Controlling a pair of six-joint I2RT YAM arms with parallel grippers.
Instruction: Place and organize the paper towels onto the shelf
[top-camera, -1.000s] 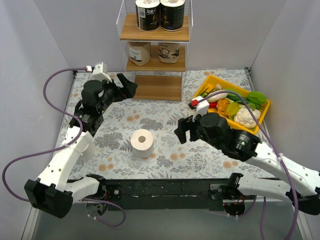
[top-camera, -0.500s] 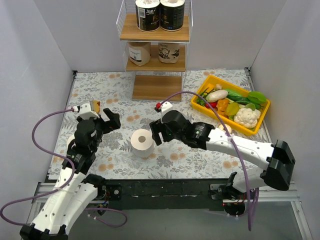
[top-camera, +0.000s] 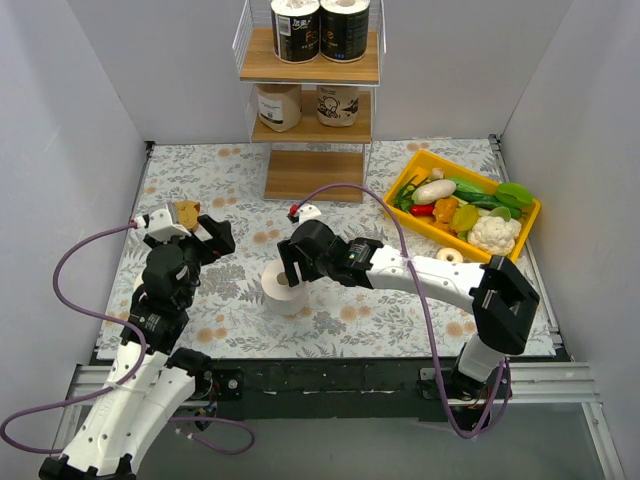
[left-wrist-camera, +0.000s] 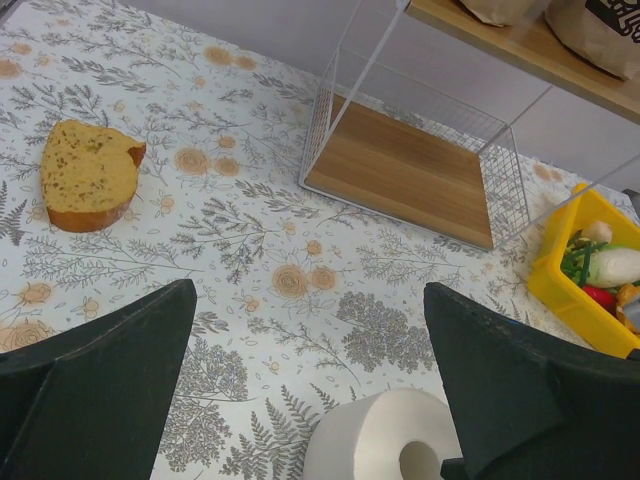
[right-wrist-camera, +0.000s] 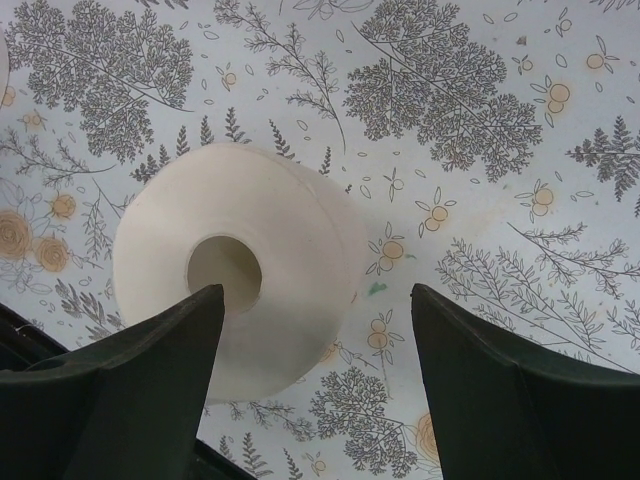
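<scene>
A plain white paper towel roll (top-camera: 283, 292) stands on end on the flowered table; it also shows in the left wrist view (left-wrist-camera: 385, 440) and the right wrist view (right-wrist-camera: 235, 265). My right gripper (top-camera: 290, 268) is open and just above it, one finger over the core and the other past the roll's side (right-wrist-camera: 315, 295). My left gripper (top-camera: 218, 238) is open and empty, left of the roll (left-wrist-camera: 308, 290). The shelf (top-camera: 315, 175) holds two black rolls (top-camera: 296, 30) on the top board and two tan rolls (top-camera: 278, 105) on the middle board. Its bottom board (left-wrist-camera: 405, 170) is bare.
A yellow tray (top-camera: 522, 247) of vegetables with a white cauliflower (top-camera: 490, 235) stands at the right. A slice of bread (left-wrist-camera: 88, 175) lies at the left, by my left wrist (top-camera: 186, 211). A small white ring (top-camera: 450, 256) lies near the tray.
My right gripper has swung left from mid-table to over the white roll. My left arm has drawn back from the shelf towards the near left.
</scene>
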